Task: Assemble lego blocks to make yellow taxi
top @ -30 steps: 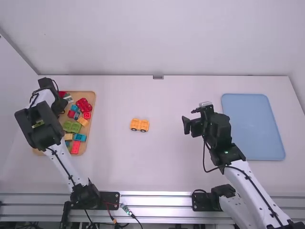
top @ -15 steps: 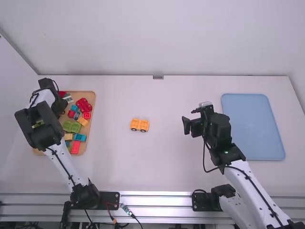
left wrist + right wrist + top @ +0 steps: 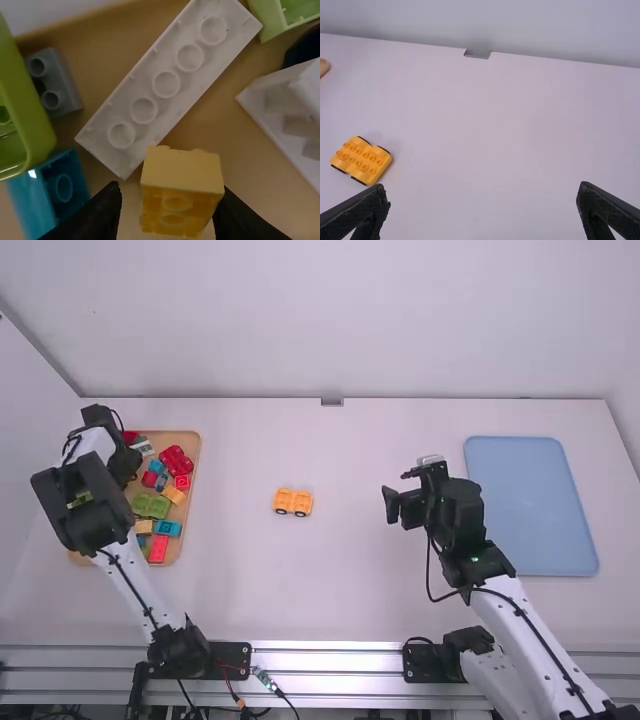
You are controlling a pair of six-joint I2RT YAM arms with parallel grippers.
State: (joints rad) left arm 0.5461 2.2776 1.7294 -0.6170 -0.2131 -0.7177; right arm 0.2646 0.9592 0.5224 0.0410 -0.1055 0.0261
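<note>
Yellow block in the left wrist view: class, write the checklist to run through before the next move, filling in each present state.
1. Yellow block lies between the left gripper's fingers: ok.
2. Left fingers closed on it: not ok, a gap shows on one side.
3. Orange-yellow wheeled base stands studs up on the table: ok.
4. Base's studs uncovered: ok.
5. Right gripper open and empty: ok.
6. Block fits the base: cannot tell.

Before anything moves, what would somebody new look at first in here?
Probably the little orange wheeled toy base, alone near the middle of the white table. Then the wooden tray of colorful blocks at the far left, with a yellow block at the left gripper. The flat blue rectangle on the right stands out too.
</note>
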